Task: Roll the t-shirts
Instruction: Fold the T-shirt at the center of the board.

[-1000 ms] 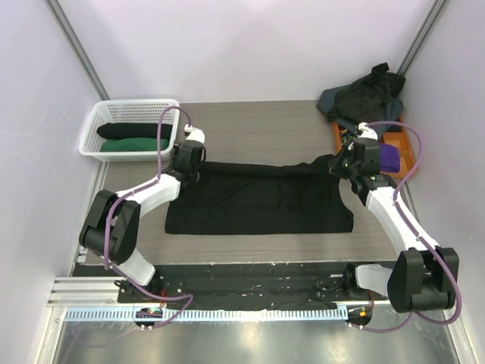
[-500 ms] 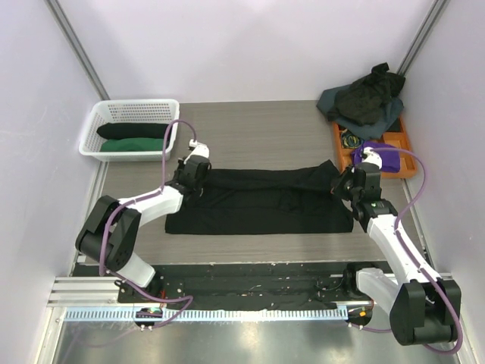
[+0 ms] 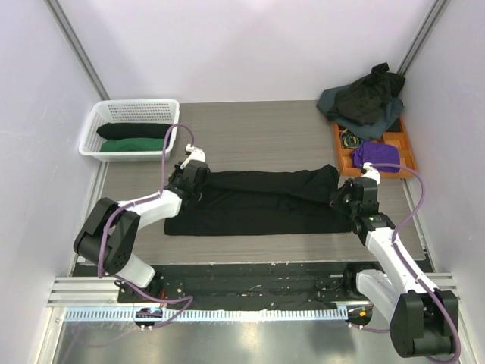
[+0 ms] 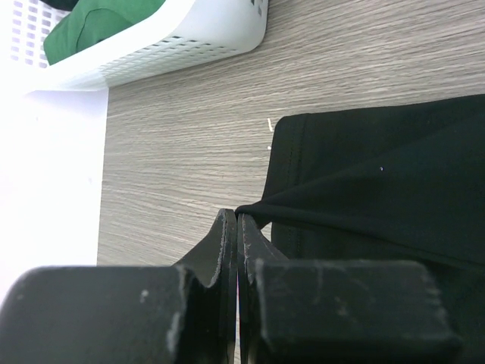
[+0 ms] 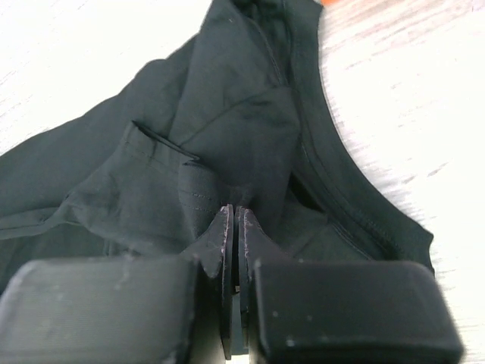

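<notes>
Black t-shirt [image 3: 261,208] lies half-folded, left hand [image 4: 236,220] and right hand [image 5: 233,211] pinching its edge.

A black cloth t-shirt [image 3: 258,208] lies on the grey wood-grain table [image 3: 258,140]. A white plastic basket [image 3: 129,155] sits left of it, an orange tray [image 3: 342,161] right.

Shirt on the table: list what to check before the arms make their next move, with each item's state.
1. Grip of left gripper on shirt edge: ok.
2. Grip of right gripper on the cloth: ok.
3. Cloth lying smooth: not ok, bunched in folds by the right gripper.
4. Shirt apart from basket: ok.
5. Number of layers caught in each grip: cannot tell.
</notes>
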Robot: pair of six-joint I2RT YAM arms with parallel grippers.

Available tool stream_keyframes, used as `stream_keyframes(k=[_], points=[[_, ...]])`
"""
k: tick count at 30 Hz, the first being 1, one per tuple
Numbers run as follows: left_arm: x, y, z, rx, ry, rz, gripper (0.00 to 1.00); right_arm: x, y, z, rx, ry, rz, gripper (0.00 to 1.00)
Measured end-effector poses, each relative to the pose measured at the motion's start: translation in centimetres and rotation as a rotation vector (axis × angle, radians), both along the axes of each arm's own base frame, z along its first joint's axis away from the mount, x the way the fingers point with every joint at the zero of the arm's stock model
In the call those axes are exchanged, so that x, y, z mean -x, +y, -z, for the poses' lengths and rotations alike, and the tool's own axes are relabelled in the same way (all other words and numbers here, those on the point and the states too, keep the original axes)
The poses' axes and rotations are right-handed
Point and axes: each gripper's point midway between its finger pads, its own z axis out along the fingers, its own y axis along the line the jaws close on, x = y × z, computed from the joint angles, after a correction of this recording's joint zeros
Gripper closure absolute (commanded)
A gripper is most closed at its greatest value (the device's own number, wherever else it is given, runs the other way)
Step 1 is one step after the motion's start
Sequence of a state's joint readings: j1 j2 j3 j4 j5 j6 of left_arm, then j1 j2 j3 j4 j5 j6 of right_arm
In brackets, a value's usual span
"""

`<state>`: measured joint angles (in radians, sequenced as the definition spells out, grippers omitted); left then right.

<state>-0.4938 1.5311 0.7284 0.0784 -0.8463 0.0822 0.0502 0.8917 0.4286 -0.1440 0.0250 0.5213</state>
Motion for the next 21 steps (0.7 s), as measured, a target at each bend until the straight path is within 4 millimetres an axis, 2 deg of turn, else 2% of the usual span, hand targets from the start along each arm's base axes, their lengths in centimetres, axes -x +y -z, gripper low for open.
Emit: stream_keyframes(k=[3,6,7,9,12,13,16,21], points=[[0.2,0.1,0.1,-0.001,0.002,0.0,0.99,0.4,-0.1,0.3,-0.005,-0.006,0.009,0.96],[0.9,0.2,0.4,0.008,0.009,0.012,0.85,0.9,-0.2,0.4,-0.008,-0.022,0.023,0.78],[1.2,0.2,0.4,0.017,0.011,0.02,0.76,1.0,-0.3,0.3,-0.011,-0.029,0.03,0.72],[1.5,0.0,0.5,0.033,0.013,0.037,0.73,1.2,-0.5,0.0,-0.013,-0.04,0.043,0.66],[2.0,-0.6,0.9,0.054,0.021,0.075,0.49,1.1,-0.8,-0.9,-0.009,-0.078,0.059,0.63],[2.3,-0.6,0.9,0.056,0.023,0.085,0.45,1.1,-0.8,-1.3,-0.008,-0.091,0.063,0.63],[3.0,-0.8,0.4,0.078,0.003,0.105,0.45,1.1,-1.1,-2.1,-0.003,-0.124,0.073,0.64],[3.0,-0.8,-2.3,0.12,-0.078,0.11,0.51,0.7,-0.5,-2.7,-0.008,-0.114,0.04,0.64]])
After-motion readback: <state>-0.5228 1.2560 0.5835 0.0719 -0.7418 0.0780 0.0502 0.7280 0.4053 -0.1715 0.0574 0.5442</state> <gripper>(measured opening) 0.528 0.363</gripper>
